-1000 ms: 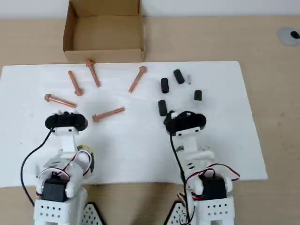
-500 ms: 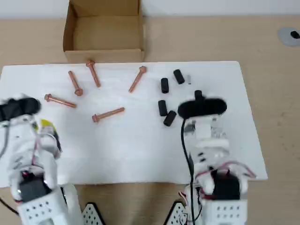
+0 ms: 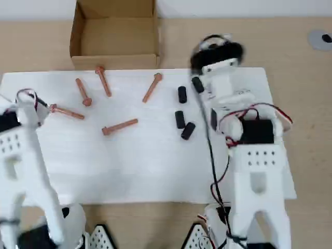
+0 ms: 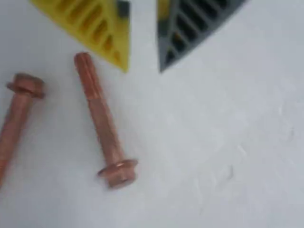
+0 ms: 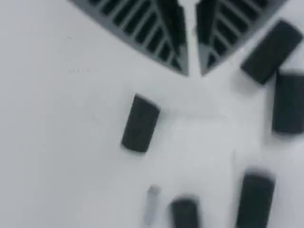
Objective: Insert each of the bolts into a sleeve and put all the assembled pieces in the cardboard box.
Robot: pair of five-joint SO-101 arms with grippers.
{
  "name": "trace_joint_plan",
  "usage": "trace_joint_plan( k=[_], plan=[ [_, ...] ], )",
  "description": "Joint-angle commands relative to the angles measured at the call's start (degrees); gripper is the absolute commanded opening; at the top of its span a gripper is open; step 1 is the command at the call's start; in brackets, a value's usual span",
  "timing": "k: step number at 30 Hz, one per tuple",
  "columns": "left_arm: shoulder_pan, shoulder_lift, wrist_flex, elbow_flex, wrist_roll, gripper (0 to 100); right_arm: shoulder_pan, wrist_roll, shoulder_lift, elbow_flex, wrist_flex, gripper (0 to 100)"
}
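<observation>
Several copper bolts (image 3: 119,126) lie on the left half of the white mat (image 3: 155,166), and black sleeves (image 3: 179,119) lie right of centre. The cardboard box (image 3: 78,31) stands open behind the mat. My left arm (image 3: 21,119) is at the mat's left edge. Its gripper (image 4: 143,66) hovers slightly open, holding nothing, beside the threaded end of one bolt (image 4: 104,123); a second bolt (image 4: 16,114) lies alongside. My right arm (image 3: 218,57) stretches over the sleeves. Its gripper (image 5: 194,71) is slightly open and holds nothing, above one sleeve (image 5: 140,123), with more sleeves (image 5: 271,51) around it.
A small grey piece (image 5: 152,204) lies among the sleeves. A round grey fitting (image 3: 319,39) sits in the wooden table at the far right. The near half of the mat holds no parts.
Both arms rose from their folded rest at the front. The left one swung out to the mat's left edge, and the right one reached back over the sleeves.
</observation>
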Motion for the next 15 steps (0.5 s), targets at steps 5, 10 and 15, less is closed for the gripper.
trace_joint_plan(
  k=[5,10,15],
  plan=[
    [3.0,19.6,6.2,-16.4,9.3,5,-2.7,10.7,2.9,-3.6,0.9,1.2],
    [5.6,30.9,10.9,-23.6,15.6,5,-2.7,10.8,7.2,-5.1,4.1,9.7],
    [5.4,40.0,12.5,-29.8,17.4,5,-2.7,10.8,11.1,-8.5,5.7,16.0]
  ],
)
